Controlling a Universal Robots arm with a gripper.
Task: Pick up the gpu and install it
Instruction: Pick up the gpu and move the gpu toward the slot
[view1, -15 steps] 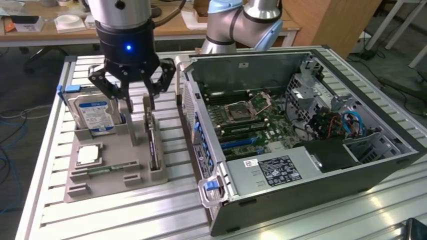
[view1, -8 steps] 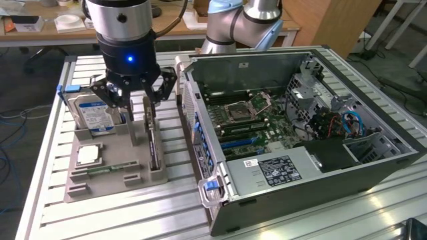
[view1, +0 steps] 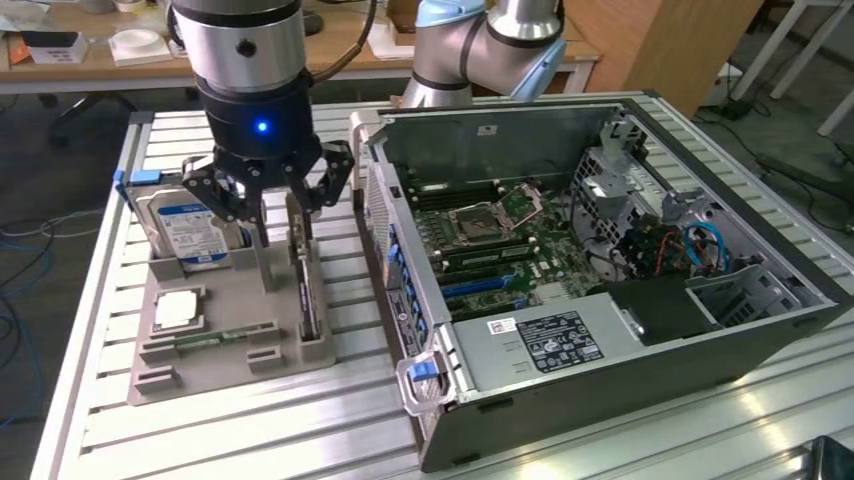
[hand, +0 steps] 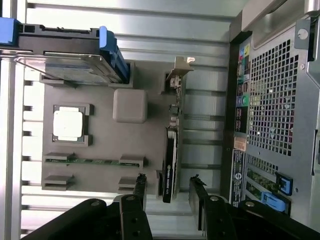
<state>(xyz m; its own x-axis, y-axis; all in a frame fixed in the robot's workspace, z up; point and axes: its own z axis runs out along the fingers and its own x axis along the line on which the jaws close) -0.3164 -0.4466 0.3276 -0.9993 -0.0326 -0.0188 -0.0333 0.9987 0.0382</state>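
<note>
- The gpu (view1: 307, 300) (hand: 172, 150) is standing on its long edge in a slot of a grey tray (view1: 227, 375) (hand: 100, 145), along the tray side that is facing the computer case (view1: 601, 250) (hand: 275, 100).
- Its metal bracket is sitting at the end of the slot nearer the hard drive.
- My fingers (view1: 248, 210) (hand: 139, 190) are hanging spread wide over the tray and gripping nothing.
- In the wrist view, one end of the gpu is showing between them, with a gap on either side, so I am not touching it.
- The hard drive (view1: 187, 230) (hand: 70, 65), with its blue-and-white label, is standing upright at the tray's far end.
- A square processor chip (view1: 178, 308) (hand: 68, 124) is lying flat in a pocket of the tray, and a narrow green memory stick (view1: 214, 338) (hand: 90, 161) is resting in a slot just beside it.
- The case is lying open just beside the tray, showing its green board.
- Both are sitting on a slatted metal surface (view1: 267, 430) (hand: 150, 30).
</note>
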